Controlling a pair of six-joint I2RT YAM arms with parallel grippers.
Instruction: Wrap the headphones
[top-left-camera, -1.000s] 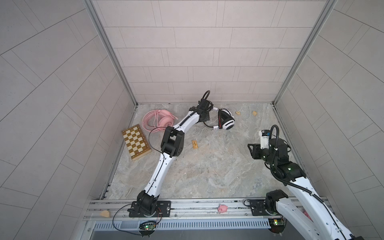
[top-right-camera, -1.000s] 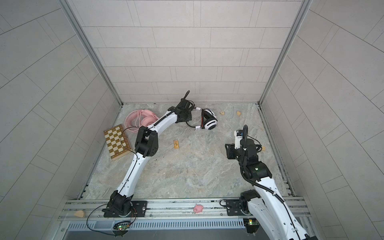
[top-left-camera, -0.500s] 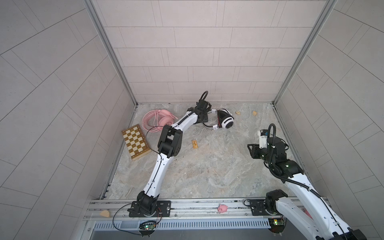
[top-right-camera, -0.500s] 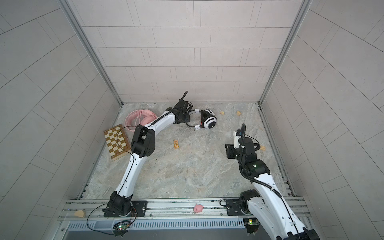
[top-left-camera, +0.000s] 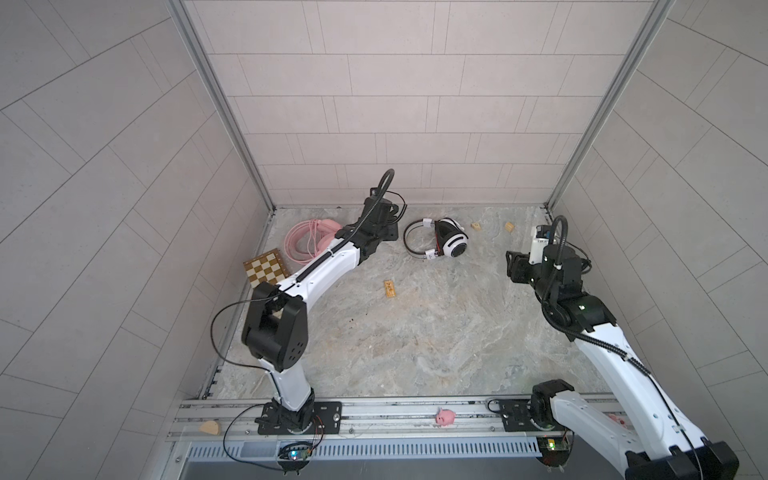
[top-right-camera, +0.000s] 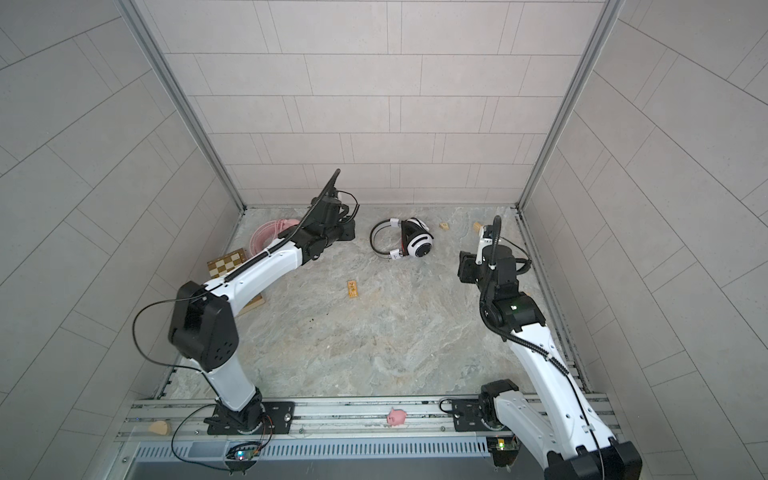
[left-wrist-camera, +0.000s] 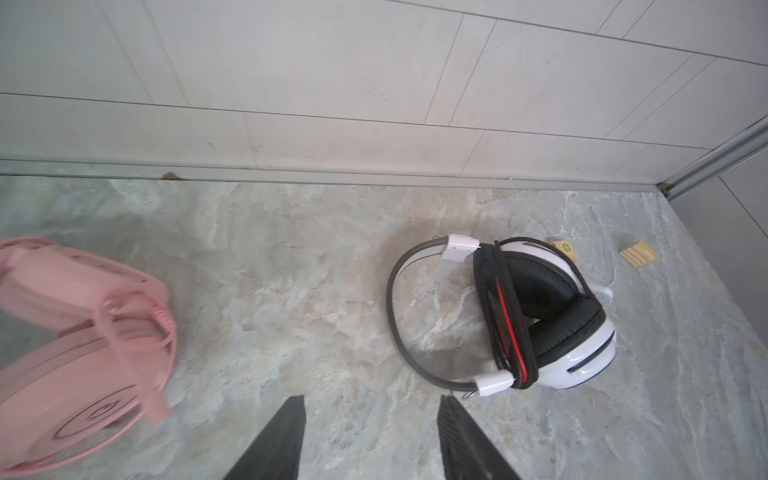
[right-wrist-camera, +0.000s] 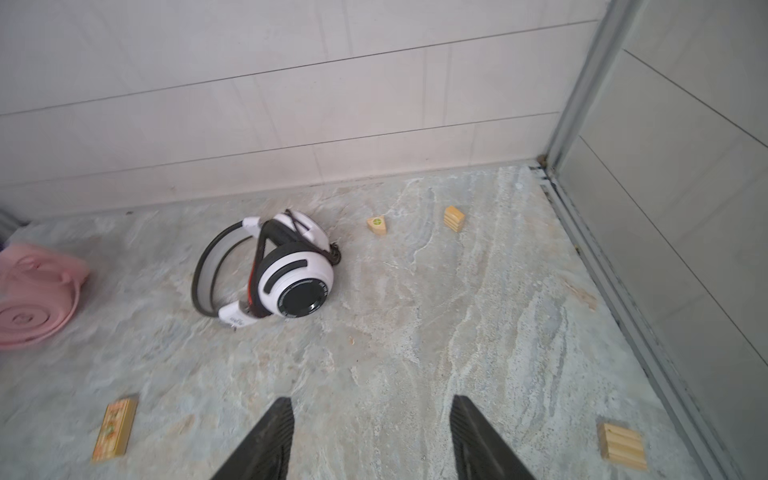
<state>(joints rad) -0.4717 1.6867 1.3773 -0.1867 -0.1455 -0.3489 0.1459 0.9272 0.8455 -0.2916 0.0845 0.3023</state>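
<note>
**Pink headset** (top-left-camera: 322, 227): all pink, over-ear, laid flat near the far left corner of the table. The pink cable (left-wrist-camera: 118, 332) is looped loosely over it.

**White-and-black headset** (top-left-camera: 451, 245): white cups, black pads, grey band. It is set on its side near the middle of the far edge. The black cable (left-wrist-camera: 505, 328), red-striped, is wound around the cups.

The two are laid well apart.

The pink headset (left-wrist-camera: 83, 365) is blurred and edge-cut (left wrist view).
</note>
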